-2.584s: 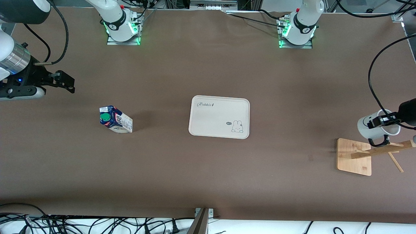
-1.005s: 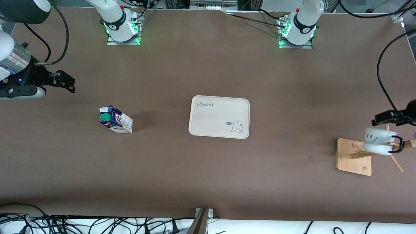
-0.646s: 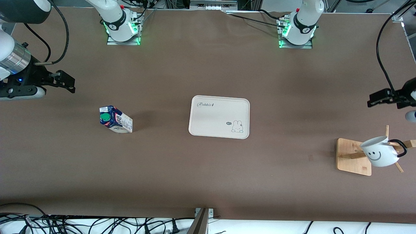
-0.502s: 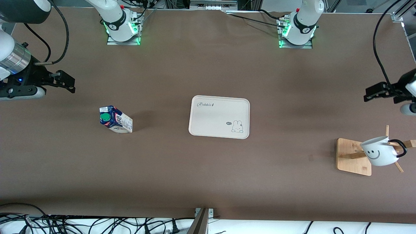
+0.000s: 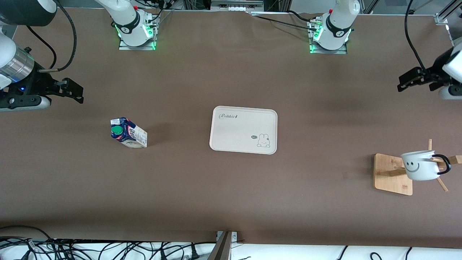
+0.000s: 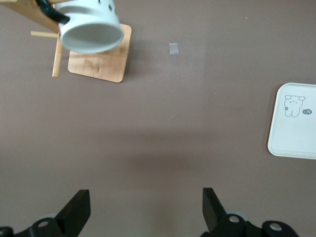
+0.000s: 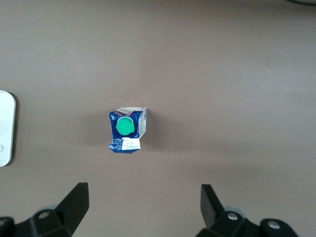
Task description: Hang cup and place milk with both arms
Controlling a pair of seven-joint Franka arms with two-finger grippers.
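At the middle of the brown table lies the cream tray with a rabbit drawing, and everything else is placed from it. Toward the left arm's end of the table from the tray, and a little nearer to the front camera, stands the wooden rack on its square base; the cup hangs from one of its pegs by the black handle, smiley face showing, and no gripper touches it. The left wrist view shows the same cup mouth-on over the rack's base. The left gripper is up in the air over bare table toward that same end from the tray, well apart from the cup, its jaws spread wide and empty. Toward the right arm's end from the tray stands the milk, upright on the table with its green cap up, well apart from the tray. The right gripper waits in the air over bare table toward that end, jaws spread and empty, with the milk in its wrist view.
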